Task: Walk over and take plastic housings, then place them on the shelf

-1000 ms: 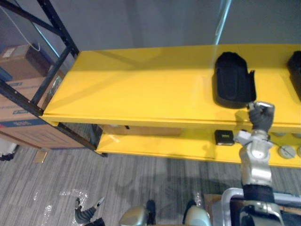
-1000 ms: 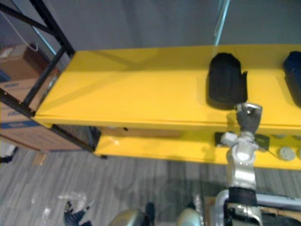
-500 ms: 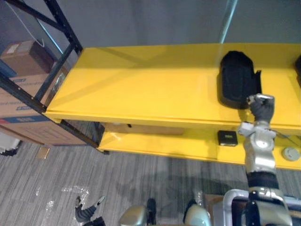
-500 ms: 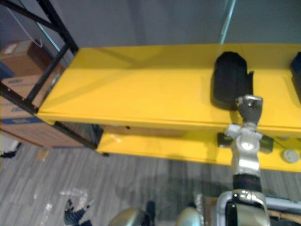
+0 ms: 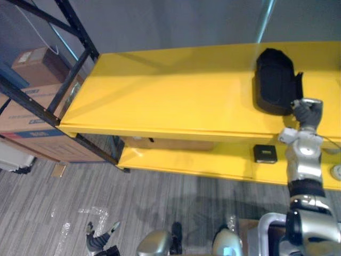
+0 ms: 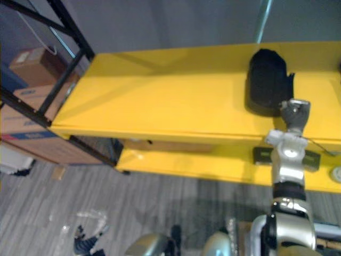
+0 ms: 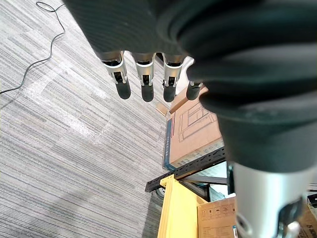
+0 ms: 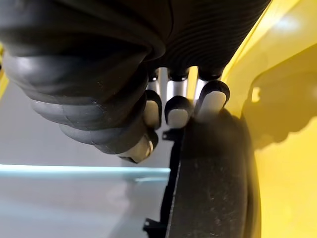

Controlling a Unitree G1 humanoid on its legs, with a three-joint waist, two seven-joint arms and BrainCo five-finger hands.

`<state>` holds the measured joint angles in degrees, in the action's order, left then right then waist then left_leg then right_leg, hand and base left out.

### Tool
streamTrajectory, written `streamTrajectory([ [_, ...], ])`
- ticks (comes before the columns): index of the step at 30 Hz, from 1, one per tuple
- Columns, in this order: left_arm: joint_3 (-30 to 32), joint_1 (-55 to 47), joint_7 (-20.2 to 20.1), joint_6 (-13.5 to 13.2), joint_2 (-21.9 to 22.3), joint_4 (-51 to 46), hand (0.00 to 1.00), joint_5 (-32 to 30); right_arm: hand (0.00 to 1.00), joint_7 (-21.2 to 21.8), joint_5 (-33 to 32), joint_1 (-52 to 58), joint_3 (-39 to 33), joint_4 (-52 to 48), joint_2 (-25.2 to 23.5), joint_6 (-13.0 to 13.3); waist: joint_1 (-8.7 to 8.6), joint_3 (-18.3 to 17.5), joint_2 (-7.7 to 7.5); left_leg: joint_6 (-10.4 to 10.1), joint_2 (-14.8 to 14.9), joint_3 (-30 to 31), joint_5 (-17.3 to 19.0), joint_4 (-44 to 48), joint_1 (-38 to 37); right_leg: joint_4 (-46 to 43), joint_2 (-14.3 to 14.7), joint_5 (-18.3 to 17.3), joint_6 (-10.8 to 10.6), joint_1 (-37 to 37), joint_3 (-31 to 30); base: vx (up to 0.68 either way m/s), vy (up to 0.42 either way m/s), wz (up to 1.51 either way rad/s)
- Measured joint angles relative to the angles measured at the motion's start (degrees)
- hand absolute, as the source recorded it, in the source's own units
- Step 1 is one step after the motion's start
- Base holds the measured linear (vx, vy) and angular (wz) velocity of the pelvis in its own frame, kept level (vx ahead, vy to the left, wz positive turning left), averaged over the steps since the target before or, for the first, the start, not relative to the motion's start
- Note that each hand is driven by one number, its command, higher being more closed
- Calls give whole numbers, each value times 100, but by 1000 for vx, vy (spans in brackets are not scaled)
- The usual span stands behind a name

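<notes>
Where the plastic housing (image 5: 273,80) lies: on the upper board of the yellow shelf (image 5: 170,96), in the upper right of the head views. It is black and lies flat, with its long side running from front to back and its near end close to the board's front edge.
Right hand (image 5: 308,113): the arm enters from the lower right of the frame, and the hand is at the near right corner of the housing. In its own wrist view the fingers (image 8: 177,110) look straight, with their pale-padded tips laid against the housing's rim and not curled round it (the thumb I cannot make out there).
Left hand (image 5: 99,241): low in the lower left of the head views, above the floor. In its wrist view the fingers (image 7: 146,84) hang straight and relaxed, and they hold nothing.
Lower board (image 5: 181,162): yellow as well, under the upper board, across the middle of the frame.
Small black box (image 5: 265,153): it stands on the lower board, in the middle right of the frame, just left of the right arm.
Rack frame (image 5: 80,28): black metal bars at the shelf's left end, in the upper left of the frame.
Cardboard boxes (image 5: 29,106): stacked behind those bars, at the left edge of the frame.
Floor (image 5: 160,202): grey striped carpet across the bottom of the frame.
Wall (image 5: 176,21): plain grey, behind the shelf along the top of the frame.
</notes>
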<state>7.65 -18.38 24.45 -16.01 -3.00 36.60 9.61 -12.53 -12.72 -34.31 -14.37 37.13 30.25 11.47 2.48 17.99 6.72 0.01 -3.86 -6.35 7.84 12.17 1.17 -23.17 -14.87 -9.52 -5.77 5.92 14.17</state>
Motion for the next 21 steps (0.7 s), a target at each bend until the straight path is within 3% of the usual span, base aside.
streamTrajectory([
  [21,-221,2,-47,-10,-7,-3,0,163,100,-94,30,-654,351,729,242,332,92,92,54,-29,-4,122,-112,-66,60,-69,-32,-62,28,50,134,0,2,3],
])
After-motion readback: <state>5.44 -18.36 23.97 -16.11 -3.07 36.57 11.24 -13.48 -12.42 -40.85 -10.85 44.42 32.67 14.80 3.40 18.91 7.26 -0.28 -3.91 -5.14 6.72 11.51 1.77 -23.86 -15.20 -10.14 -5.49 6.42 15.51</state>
